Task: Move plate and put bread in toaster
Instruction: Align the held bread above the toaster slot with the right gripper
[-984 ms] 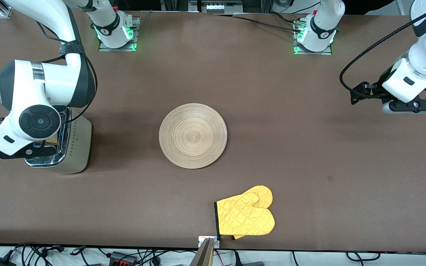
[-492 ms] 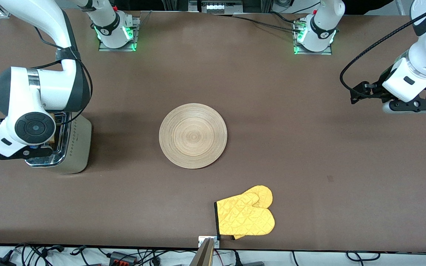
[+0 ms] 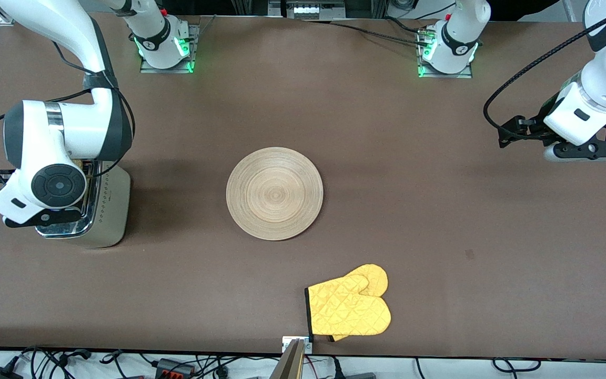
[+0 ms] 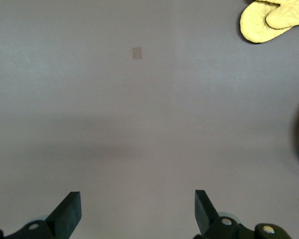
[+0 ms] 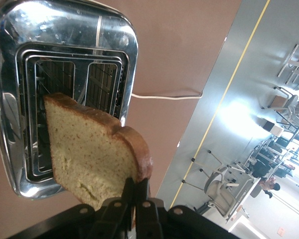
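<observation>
My right gripper [image 5: 136, 186] is shut on the crust edge of the brown bread slice [image 5: 89, 154] and holds it tilted just above the slots of the silver toaster [image 5: 65, 59]. In the front view the right arm's hand [image 3: 45, 192] covers the toaster's top [image 3: 104, 210], and the bread is hidden under it. The toaster stands at the right arm's end of the table. The light-wood plate [image 3: 274, 193] lies bare at the table's middle. My left gripper [image 3: 587, 150] is open and empty [image 4: 137, 209] over bare table at the left arm's end.
A yellow oven mitt [image 3: 349, 308] lies near the table's front edge, nearer to the camera than the plate; it also shows in the left wrist view [image 4: 271, 20]. The toaster's white cord [image 5: 164, 94] trails off the table's end.
My right hand has shifted slightly over the toaster with the bread still in its grip. The left arm, plate and mitt have not moved.
</observation>
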`<state>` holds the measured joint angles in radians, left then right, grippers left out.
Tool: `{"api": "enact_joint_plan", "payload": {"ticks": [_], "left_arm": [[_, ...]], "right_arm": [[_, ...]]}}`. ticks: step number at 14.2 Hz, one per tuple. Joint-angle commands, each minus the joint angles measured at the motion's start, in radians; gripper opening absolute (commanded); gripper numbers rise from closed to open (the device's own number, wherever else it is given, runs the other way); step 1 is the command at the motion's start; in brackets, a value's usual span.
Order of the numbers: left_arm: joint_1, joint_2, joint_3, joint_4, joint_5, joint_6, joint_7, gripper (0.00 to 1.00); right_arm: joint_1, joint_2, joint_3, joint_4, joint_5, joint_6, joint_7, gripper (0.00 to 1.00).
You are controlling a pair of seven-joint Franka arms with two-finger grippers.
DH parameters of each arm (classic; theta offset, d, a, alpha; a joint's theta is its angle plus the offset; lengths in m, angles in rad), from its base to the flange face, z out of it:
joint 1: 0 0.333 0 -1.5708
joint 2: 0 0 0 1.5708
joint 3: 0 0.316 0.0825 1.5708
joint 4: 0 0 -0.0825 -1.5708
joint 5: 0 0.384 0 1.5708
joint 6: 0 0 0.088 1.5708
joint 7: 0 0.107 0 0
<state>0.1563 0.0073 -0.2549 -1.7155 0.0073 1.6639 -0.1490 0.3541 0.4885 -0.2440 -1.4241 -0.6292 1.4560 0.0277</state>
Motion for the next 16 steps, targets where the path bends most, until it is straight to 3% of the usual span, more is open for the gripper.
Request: {"api": "enact_joint_plan", "payload": {"ticks": [1, 16], "left_arm": [[0.005, -0.004, -0.003, 0.013, -0.015, -0.019, -0.008, 1.00], [0.008, -0.003, -0.001, 0.013, -0.016, -0.019, -0.006, 1.00]], "right_arm": [[-0.004, -0.001, 0.003, -0.009, 0.025, 0.030, 0.003, 0.00], [-0.015, -0.010, -0.001, 0.007, 0.069, 0.075, 0.067, 0.00]]}}
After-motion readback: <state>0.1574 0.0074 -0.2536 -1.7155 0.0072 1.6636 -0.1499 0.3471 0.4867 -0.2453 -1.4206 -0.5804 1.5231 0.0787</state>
